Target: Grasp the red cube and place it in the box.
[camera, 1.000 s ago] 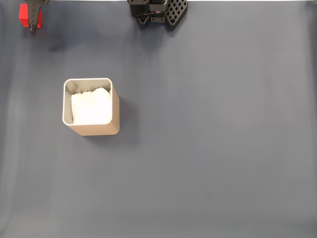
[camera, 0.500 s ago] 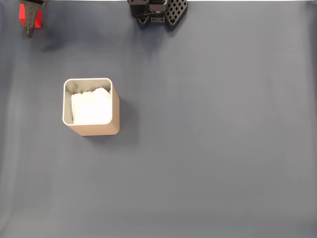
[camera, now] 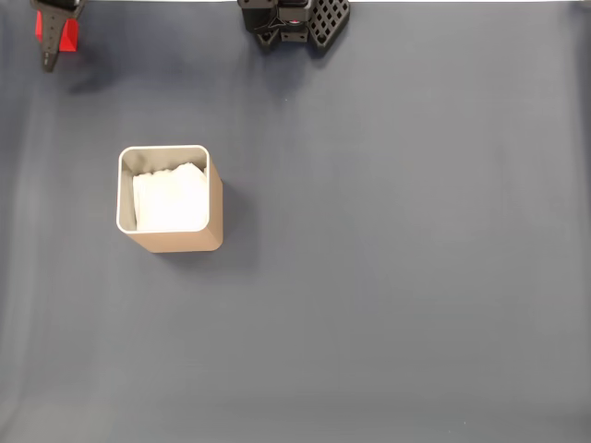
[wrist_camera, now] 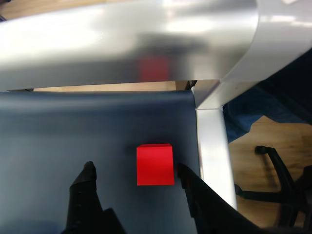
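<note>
A dark grey table (camera: 388,277) spreads across the fixed view, with the arm's black base (camera: 295,20) at its far edge. The tan box (camera: 170,198), white-lined and open-topped, stands left of centre, well apart from everything else. At the far left corner the robot's hand (camera: 54,46) hangs over the red cube (camera: 66,33). In the wrist view the hand (wrist_camera: 136,170) is spread, its two dark fingers (wrist_camera: 87,183) on either side of the red cube (wrist_camera: 155,164); the right finger looks to be touching or just beside the cube's face, the left one stands apart from it. The cube sits on the table (wrist_camera: 73,126) close to its right edge, beside a metal frame rail (wrist_camera: 212,156). The step in hand appears to be the grasp, not yet made. The next move likely calls for pressing the fingers together squarely on the cube, lifting it, then carrying it nearer and rightward in the fixed view to the box.
</note>
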Controlling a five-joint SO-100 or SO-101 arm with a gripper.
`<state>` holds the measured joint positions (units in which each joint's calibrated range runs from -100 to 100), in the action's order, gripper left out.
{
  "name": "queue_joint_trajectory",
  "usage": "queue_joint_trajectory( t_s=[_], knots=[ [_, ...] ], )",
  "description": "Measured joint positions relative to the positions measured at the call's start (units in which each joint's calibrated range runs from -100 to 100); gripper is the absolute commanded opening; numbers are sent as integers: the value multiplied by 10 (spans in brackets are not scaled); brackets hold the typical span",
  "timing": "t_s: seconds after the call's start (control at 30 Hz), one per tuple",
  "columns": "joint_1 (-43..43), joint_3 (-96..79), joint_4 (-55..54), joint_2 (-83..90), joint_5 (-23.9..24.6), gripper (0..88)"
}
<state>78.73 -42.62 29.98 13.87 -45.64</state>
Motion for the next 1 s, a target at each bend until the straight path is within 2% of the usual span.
queue_joint_trajectory(
  t_s=[0.53, 1.0],
  knots=[
    [5, -48, -80, -13, 1, 411],
    [8, -50, -106, -42, 2, 408]
  ],
)
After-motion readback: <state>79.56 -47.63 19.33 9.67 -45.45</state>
